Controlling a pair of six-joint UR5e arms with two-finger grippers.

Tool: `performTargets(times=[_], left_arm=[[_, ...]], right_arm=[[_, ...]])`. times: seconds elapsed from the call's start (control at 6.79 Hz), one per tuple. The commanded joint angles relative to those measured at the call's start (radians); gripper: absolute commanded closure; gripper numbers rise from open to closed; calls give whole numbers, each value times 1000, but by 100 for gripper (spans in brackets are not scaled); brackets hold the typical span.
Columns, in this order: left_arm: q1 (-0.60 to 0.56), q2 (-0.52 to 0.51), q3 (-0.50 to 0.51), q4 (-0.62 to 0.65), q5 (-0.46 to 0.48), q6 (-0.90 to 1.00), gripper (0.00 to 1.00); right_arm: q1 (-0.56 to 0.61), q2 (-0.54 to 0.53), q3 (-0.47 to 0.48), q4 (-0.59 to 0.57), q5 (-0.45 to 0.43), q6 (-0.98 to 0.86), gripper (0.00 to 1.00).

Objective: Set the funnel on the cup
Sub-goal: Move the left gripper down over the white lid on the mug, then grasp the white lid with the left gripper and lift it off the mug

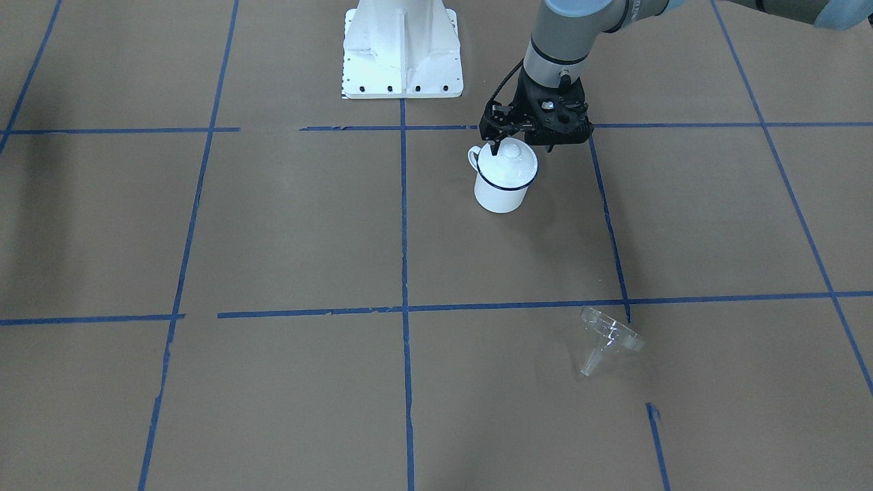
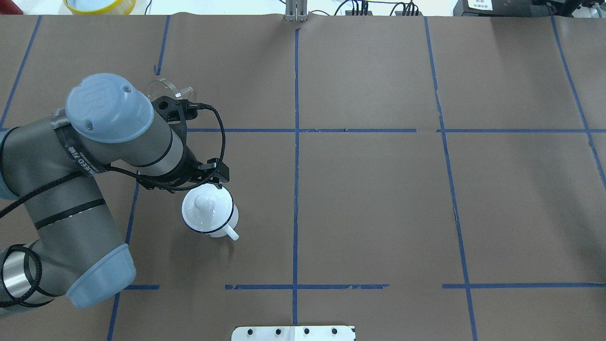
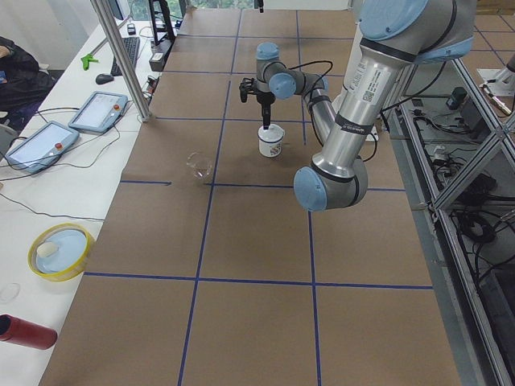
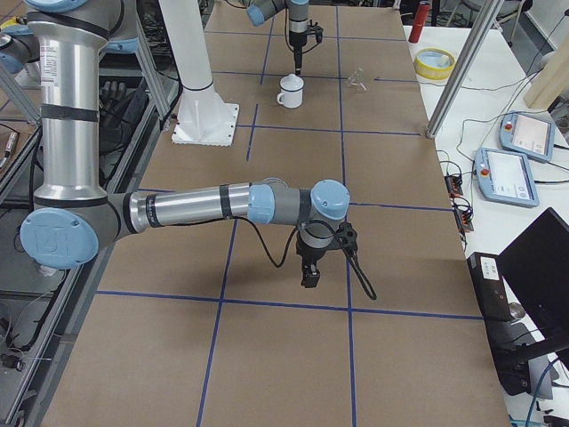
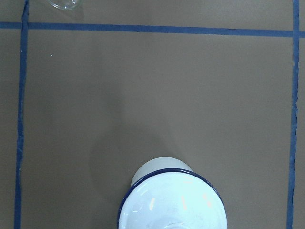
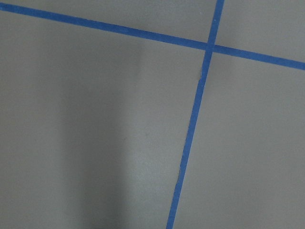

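Observation:
The cup (image 1: 501, 194), a white enamel mug with a dark blue rim, stands upright with a round white domed lid (image 1: 508, 162) on it. My left gripper (image 1: 494, 149) hangs just above the lid's edge, beside the knob on the handle side, and is open and empty. The left wrist view shows the lidded cup (image 5: 157, 169) at its bottom edge and no fingers. The clear funnel (image 1: 609, 334) lies on its side on the table, well away from the cup; it also shows in the overhead view (image 2: 163, 89). My right gripper (image 4: 309, 280) points down over bare table, far from both; I cannot tell whether it is open.
The white robot pedestal (image 1: 402, 51) stands near the cup. Blue tape lines grid the brown table cover. A yellow-rimmed bowl (image 3: 60, 251), a red bottle (image 3: 24, 331) and tablets (image 3: 98, 111) lie on the side table beyond the funnel.

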Motion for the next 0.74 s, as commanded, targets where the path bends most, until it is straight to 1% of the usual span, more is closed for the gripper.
performTargets(times=[0.0,0.15,0.29,0.59], left_arm=[[31,3,12,-8,31,-49,0],[34,3,12,-8,48,-50,3],[40,3,21,-8,46,-53,11],[44,3,23,-8,46,-64,23]], right_arm=[[0,0,-1,0,0,0,0],[0,0,1,0,0,0,0],[0,0,1,0,0,0,0],[0,0,1,0,0,0,0]])
